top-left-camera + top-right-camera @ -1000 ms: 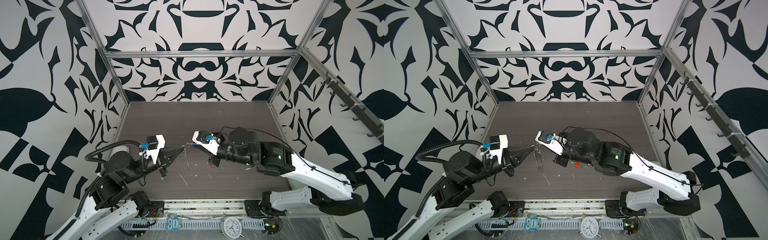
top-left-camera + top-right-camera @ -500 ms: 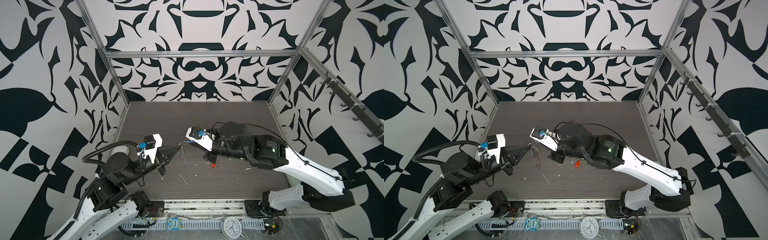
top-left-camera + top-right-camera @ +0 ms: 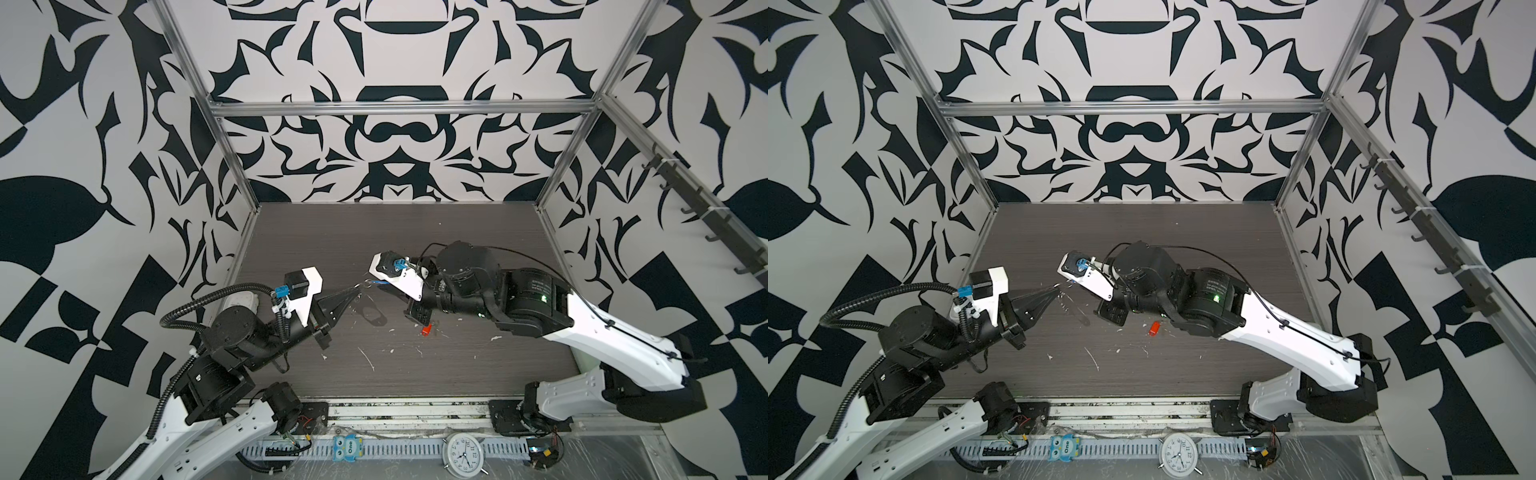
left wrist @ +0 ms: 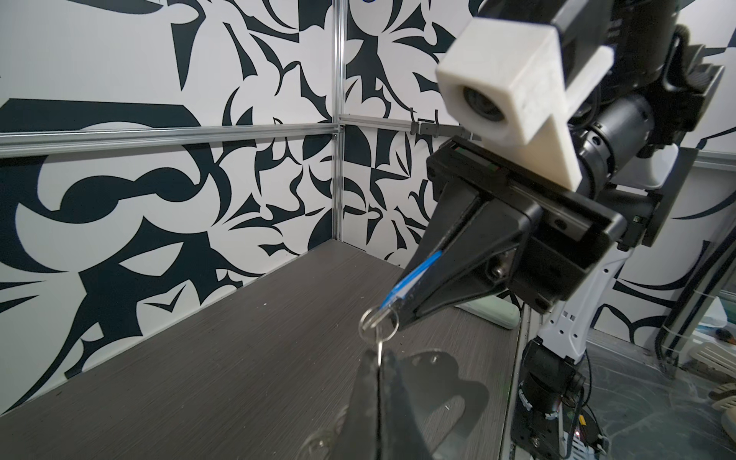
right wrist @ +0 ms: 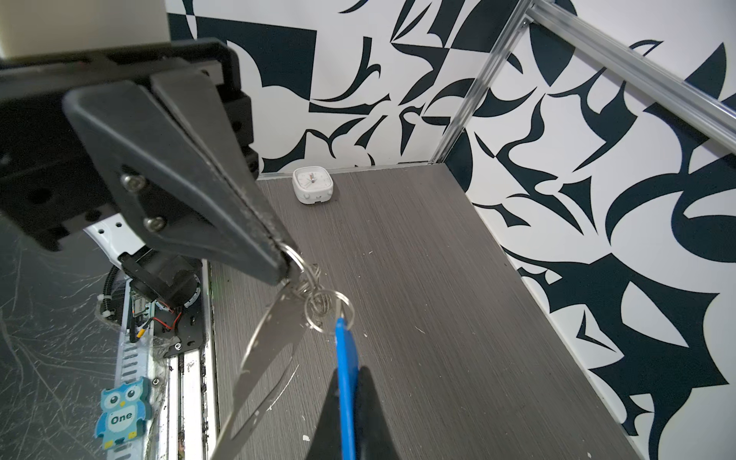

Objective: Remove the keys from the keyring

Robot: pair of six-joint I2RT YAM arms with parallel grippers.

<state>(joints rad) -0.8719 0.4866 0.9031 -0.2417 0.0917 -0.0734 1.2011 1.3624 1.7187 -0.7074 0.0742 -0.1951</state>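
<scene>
Blue tag (image 5: 343, 350) pinched in right claw (image 5: 350, 374), left claw (image 5: 284, 259) clamped on keyring (image 5: 271, 326), clips (image 5: 308, 278) partly hidden.

Top view: L gripper (image 3: 355, 293), jaws closed, pinches the keyring (image 3: 362, 288) above the dark table (image 3: 457, 374), w/ blue tag (image 3: 380, 282) spanning across to R gripper (image 3: 391, 286); red-orange tag (image 3: 425, 331) lies loose on tabletop nearby.

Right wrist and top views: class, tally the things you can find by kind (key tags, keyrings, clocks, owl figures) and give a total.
Key tags: 2, the blue tag and the red-orange tag
keyring: 1
Clocks: 2, the square white clock and the round clock
owl figure: 1
Total: 6
</scene>
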